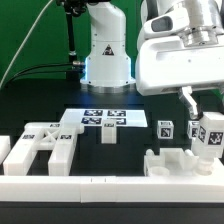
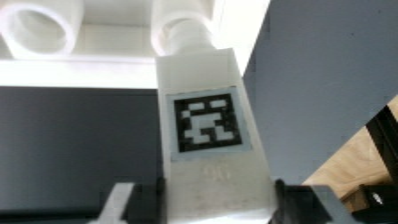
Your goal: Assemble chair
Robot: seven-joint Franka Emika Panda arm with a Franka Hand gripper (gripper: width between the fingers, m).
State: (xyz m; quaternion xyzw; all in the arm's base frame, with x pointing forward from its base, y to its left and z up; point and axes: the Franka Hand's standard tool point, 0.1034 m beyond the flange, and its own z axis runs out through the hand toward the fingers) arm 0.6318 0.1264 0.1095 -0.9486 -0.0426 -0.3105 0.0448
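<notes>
**Q:** What do we have in the scene, largest first?

**A:** We have the black table (image 1: 30, 110), with the marker board (image 1: 103, 118) at mid-scene. The slotted frame (image 1: 45, 148) lies at the exterior view's left. The low part (image 1: 172, 163) lies at the exterior view's right, just beside the border bar (image 1: 100, 185). Two small cubes stand close behind the low part.

**Q:** Where is the piece in work, and how does it lie from the gripper?

**A:** The tagged bar (image 2: 205, 110) is at the exterior view's right, above or just behind the end of the low part; we cannot tell which. In the wrist view its long axis runs straight out from between the fingers (image 2: 121, 205). Its far end meets one of two round sockets on a white part, which we take to be the low part. We cannot tell whether the end is seated or only touching.

**Q:** What is the state of the gripper?

**A:** The gripper (image 2: 208, 205) is clamped on the near end of the tagged bar, one finger on each side face. It touches nothing else.

**Q:** What does the coming move turn on?

**A:** We judge that it turns on keeping the bar's axis in line with that socket, since a tilted bar could jam.
</notes>
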